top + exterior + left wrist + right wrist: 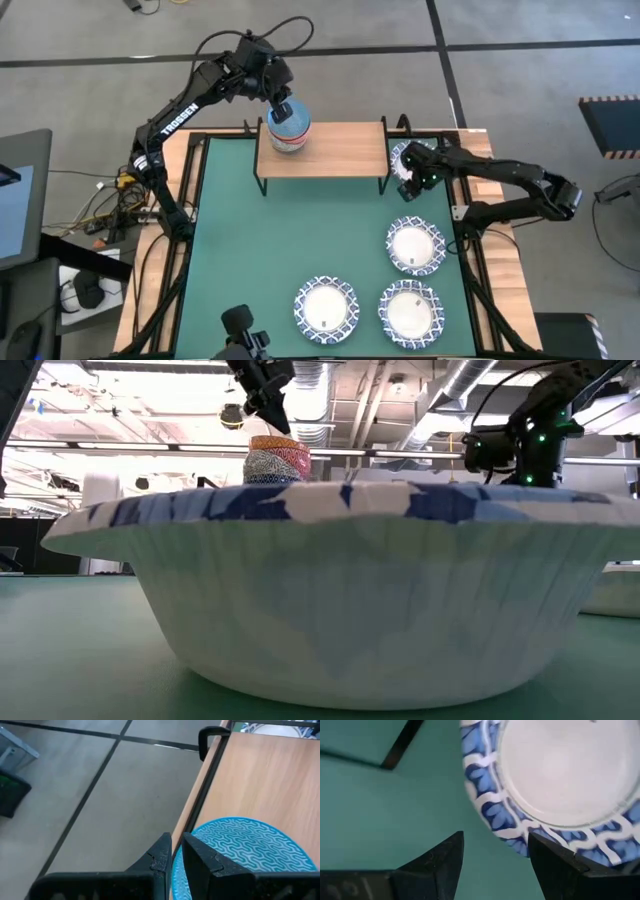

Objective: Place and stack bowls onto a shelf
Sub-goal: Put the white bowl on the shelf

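The light-wood shelf [335,150] stands at the mat's far edge. On its left end sits a stack of small bowls [288,130], with the light blue bowl [245,845] uppermost. In the low view the stack [278,460] shows red and patterned sides. My left gripper [283,108] [172,862] reaches down onto the stack and is shut on the light blue bowl. My right gripper [408,185] [495,860] is open at the near rim of a white blue-rimmed bowl [415,156] [560,770], which sits on the mat right of the shelf. My left gripper holds the light blue bowl by its rim [176,875] at the shelf's far side, one finger inside the bowl and one outside. The fingers point down from above. The bowl sits nested on the stack on the shelf. My right gripper has one finger [555,865] over the white bowl's blue rim [520,840]; whether it touches, I cannot tell.
Three more white blue-rimmed bowls rest on the green mat [260,250]: one at the right [415,245] and two near the front edge [325,305] [410,310]. The nearest fills the low view [330,590]. The shelf's middle and right end are bare.
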You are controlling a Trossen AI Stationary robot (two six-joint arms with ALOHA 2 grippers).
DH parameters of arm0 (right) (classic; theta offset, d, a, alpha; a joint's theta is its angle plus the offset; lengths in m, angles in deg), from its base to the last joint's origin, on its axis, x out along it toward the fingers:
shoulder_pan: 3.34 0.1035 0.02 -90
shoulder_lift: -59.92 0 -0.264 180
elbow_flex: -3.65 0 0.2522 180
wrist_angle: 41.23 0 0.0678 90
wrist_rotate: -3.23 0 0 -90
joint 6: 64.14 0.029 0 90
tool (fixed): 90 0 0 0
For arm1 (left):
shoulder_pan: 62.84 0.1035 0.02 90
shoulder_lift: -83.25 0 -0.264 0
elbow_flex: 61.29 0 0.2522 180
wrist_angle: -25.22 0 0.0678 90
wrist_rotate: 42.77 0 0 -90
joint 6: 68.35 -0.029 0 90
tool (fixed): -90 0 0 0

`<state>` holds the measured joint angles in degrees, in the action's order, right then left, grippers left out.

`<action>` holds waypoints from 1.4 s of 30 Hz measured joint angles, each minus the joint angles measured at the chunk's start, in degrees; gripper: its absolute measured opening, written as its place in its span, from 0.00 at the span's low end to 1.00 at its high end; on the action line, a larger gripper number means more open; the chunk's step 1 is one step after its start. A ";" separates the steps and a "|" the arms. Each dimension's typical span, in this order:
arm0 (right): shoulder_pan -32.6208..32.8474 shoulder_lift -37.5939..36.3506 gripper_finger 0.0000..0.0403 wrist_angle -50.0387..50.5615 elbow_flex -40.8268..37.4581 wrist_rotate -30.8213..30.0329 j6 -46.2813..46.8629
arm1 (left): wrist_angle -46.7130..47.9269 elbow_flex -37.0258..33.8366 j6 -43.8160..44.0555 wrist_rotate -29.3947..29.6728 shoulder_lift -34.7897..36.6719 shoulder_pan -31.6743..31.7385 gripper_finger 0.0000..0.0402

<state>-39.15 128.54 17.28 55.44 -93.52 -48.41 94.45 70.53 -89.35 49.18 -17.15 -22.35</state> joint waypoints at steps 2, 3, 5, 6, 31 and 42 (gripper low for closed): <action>0.57 0.00 0.62 -2.51 -0.64 -0.46 -2.52 | 0.03 0.00 0.04 -0.01 0.00 0.27 0.08; 0.77 0.00 0.62 -3.79 -1.05 -0.72 -3.94 | 0.11 0.00 0.04 0.01 0.00 0.33 0.08; 0.96 0.00 0.61 -5.70 -2.09 -1.80 -6.49 | 0.78 0.00 -0.18 0.15 0.00 0.35 0.08; 0.96 0.00 0.61 -6.46 -2.59 -2.93 -7.19 | 1.56 0.02 -0.26 0.56 0.01 0.35 0.08; 1.41 2.30 0.06 -7.51 -3.29 -1.70 1.20 | 6.78 0.09 23.74 3.98 15.11 -11.85 0.08; 4.39 -12.90 0.06 -7.59 -1.69 -1.96 5.19 | 8.16 -1.16 36.88 10.53 15.04 -23.82 0.08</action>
<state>-34.76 115.64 9.70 53.75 -95.48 -43.22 102.61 69.37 -52.47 59.71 -2.11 -46.17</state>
